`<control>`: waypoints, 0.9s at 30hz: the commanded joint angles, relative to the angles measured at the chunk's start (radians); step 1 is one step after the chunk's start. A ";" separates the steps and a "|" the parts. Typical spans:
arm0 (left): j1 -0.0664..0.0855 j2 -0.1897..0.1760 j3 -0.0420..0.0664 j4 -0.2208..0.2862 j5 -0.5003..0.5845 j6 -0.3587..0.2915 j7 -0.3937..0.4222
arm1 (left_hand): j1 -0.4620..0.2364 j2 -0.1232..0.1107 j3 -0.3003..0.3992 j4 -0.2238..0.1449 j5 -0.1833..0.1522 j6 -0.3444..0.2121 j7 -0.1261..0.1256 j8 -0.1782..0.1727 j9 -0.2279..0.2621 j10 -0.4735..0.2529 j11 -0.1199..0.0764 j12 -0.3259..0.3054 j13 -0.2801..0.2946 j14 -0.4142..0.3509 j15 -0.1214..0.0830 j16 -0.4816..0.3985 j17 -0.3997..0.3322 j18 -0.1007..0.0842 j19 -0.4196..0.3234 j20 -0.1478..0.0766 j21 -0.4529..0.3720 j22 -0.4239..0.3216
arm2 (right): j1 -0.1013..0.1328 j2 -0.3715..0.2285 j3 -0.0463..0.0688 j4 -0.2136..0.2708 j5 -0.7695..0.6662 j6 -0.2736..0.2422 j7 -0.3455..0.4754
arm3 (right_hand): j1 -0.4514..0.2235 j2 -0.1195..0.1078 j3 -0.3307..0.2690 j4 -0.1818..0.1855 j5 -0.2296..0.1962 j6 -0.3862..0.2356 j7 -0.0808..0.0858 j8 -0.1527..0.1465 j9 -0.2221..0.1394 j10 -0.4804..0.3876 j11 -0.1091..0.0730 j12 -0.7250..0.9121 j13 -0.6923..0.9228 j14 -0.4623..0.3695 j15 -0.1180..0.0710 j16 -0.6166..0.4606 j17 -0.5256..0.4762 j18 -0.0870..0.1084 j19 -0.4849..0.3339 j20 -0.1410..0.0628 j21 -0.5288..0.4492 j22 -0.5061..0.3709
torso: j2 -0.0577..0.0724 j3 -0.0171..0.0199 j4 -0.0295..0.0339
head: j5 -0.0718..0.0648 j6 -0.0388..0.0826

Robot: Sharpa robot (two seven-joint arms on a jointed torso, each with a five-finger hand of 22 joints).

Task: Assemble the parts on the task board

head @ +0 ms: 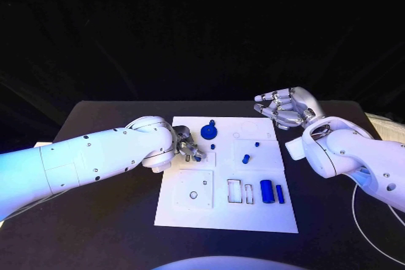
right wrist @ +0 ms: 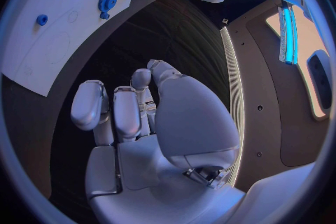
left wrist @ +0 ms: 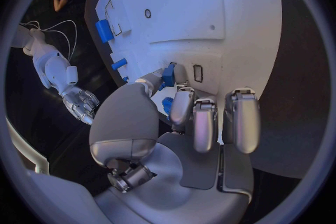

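a white task board (head: 226, 217) lies in the middle of a black table (head: 101, 235). the left hand (head: 185, 146) rests over the board's left edge and pinches a small blue part (left wrist: 168, 74) between thumb and finger, just above the board. the right hand (head: 287, 109) hovers off the board's far right corner, fingers curled loosely, holding nothing. a blue gear (head: 209, 131) sits near the board's far edge, and a blue cylinder (head: 267, 191) lies near the right edge.

Head camera looking down, wrist cameras close behind hands, all sharing task board (head: 226, 182)
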 commanded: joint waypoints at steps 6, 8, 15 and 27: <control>-0.004 0.003 -0.003 0.000 0.000 0.029 -0.005 | -0.008 -0.003 -0.021 0.007 0.001 -0.001 0.006 0.001 -0.004 -0.003 -0.004 0.000 -0.001 0.102 -0.007 0.003 0.263 -0.011 0.049 -0.007 0.002 0.163 | -0.001 -0.001 0.000 0.003 0.000 0.006 0.012 | -0.009 0.001 0.003 0.002 -0.006 -0.007 0.003 0.000 0.000 -0.008 0.001 -0.002 -0.001 0.023 0.007 -0.007 -0.001 0.006 -0.009 0.000 -0.003 -0.001 | 0.000 -0.0006 0.0006 | -0.001 0.000; -0.004 0.003 -0.003 0.000 -0.001 0.028 -0.005 | -0.008 -0.003 -0.024 0.008 0.001 -0.001 0.006 0.001 -0.004 -0.003 -0.004 -0.001 -0.002 0.102 -0.007 0.003 0.263 -0.011 0.049 -0.007 0.002 0.163 | -0.001 -0.001 0.000 0.003 0.000 0.006 0.012 | -0.009 0.001 0.003 0.002 -0.006 -0.007 0.003 0.000 0.000 -0.008 0.001 -0.002 -0.001 0.023 0.007 -0.007 -0.001 0.006 -0.009 0.000 -0.003 -0.001 | 0.000 -0.0006 0.0006 | -0.001 0.000; -0.004 0.003 -0.003 -0.002 -0.016 0.029 -0.005 | -0.003 -0.006 -0.074 0.029 0.001 -0.001 0.007 0.004 -0.012 -0.004 -0.003 0.000 -0.001 0.102 -0.007 0.003 0.263 -0.011 0.050 -0.007 0.003 0.165 | -0.001 -0.001 0.000 0.003 0.000 0.006 0.012 | -0.009 0.001 0.003 0.002 -0.006 -0.007 0.003 0.000 0.000 -0.008 0.001 -0.002 -0.001 0.023 0.007 -0.007 -0.001 0.006 -0.009 0.000 -0.003 -0.001 | 0.000 -0.0006 0.0007 | -0.001 -0.001; -0.004 0.002 -0.003 -0.001 -0.026 0.029 -0.005 | 0.011 0.001 -0.152 0.067 0.002 0.001 0.008 0.009 -0.023 -0.003 -0.003 0.002 0.000 0.102 -0.007 0.003 0.263 -0.011 0.051 -0.007 0.003 0.167 | -0.001 -0.002 0.000 0.003 0.000 0.007 0.012 | -0.011 0.000 0.003 0.002 -0.010 -0.007 0.003 0.000 0.000 -0.009 0.001 -0.003 -0.003 0.023 0.007 -0.008 -0.002 0.007 -0.010 0.000 -0.005 -0.002 | 0.000 -0.0007 0.0003 | -0.001 -0.002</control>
